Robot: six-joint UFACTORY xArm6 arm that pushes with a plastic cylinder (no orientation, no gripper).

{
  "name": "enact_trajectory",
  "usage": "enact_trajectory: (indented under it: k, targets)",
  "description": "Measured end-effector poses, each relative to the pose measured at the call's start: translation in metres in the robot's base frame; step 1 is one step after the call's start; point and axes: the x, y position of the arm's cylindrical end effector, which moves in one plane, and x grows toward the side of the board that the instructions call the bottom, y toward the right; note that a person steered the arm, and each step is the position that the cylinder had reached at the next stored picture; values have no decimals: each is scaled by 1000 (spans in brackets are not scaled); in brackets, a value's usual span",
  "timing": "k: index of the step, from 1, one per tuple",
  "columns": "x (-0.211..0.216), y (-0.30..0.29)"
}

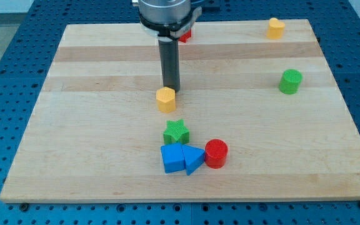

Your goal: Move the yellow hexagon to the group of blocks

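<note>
The yellow hexagon (165, 99) lies near the middle of the wooden board (92, 125). My tip (170, 88) stands just above it in the view, touching or almost touching its top edge. Below the hexagon is the group: a green star (176, 132), a blue cube (172, 158), a blue triangle (194, 160) and a red cylinder (216, 154), close together. A gap lies between the hexagon and the green star.
A green cylinder (290, 82) stands at the view's right. A second yellow block (275, 28) sits at the top right. A red block (185, 35) is partly hidden behind the arm at the top.
</note>
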Motion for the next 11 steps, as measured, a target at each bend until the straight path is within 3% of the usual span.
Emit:
enact_trajectory:
  k: [2, 4, 6, 7, 9, 11]
  targets:
    - [49, 0]
    - [52, 0]
    - [17, 24]
    - [17, -1]
    - [39, -40]
    - [66, -41]
